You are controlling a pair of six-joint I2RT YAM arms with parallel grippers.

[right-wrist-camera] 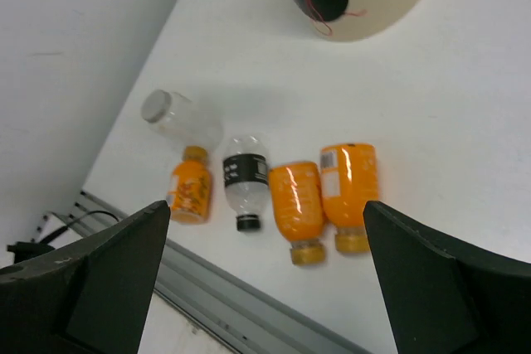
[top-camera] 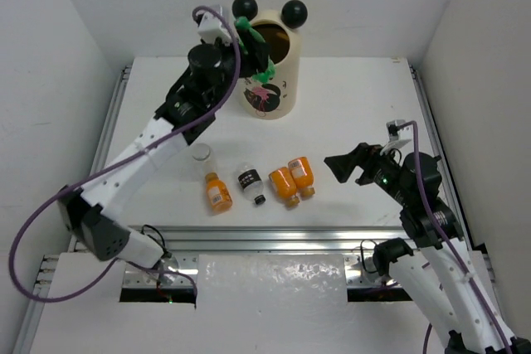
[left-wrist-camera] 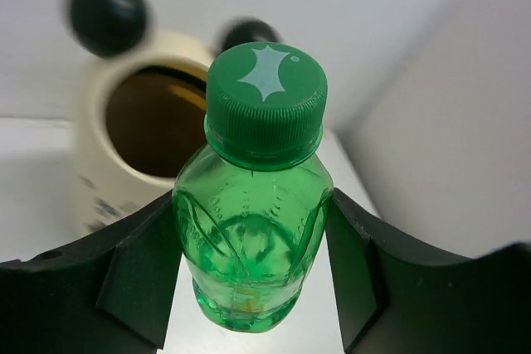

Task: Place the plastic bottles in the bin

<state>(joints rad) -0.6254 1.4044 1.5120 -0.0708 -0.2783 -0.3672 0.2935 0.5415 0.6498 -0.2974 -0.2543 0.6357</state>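
My left gripper (top-camera: pixel 251 49) is shut on the green bottle (left-wrist-camera: pixel 253 205) and holds it raised beside the rim of the cream bin (top-camera: pixel 270 62), whose dark opening (left-wrist-camera: pixel 158 126) lies just ahead; the green bottle (top-camera: pixel 247 29) shows at the bin's left edge. Five bottles lie on the table: a clear one with a silvery cap (top-camera: pixel 202 157), an orange one (top-camera: pixel 218 191), a clear one with a dark label (top-camera: pixel 250 182), and two orange ones side by side (top-camera: pixel 284 186) (top-camera: pixel 302 176). They also show in the right wrist view (right-wrist-camera: pixel 246 180). My right gripper (top-camera: pixel 344 164) is open and empty, right of them.
White walls close in the table on three sides. A metal rail (top-camera: pixel 274 238) runs along the near edge. The bin's two black ball ears (top-camera: pixel 294 12) stand on its rim.
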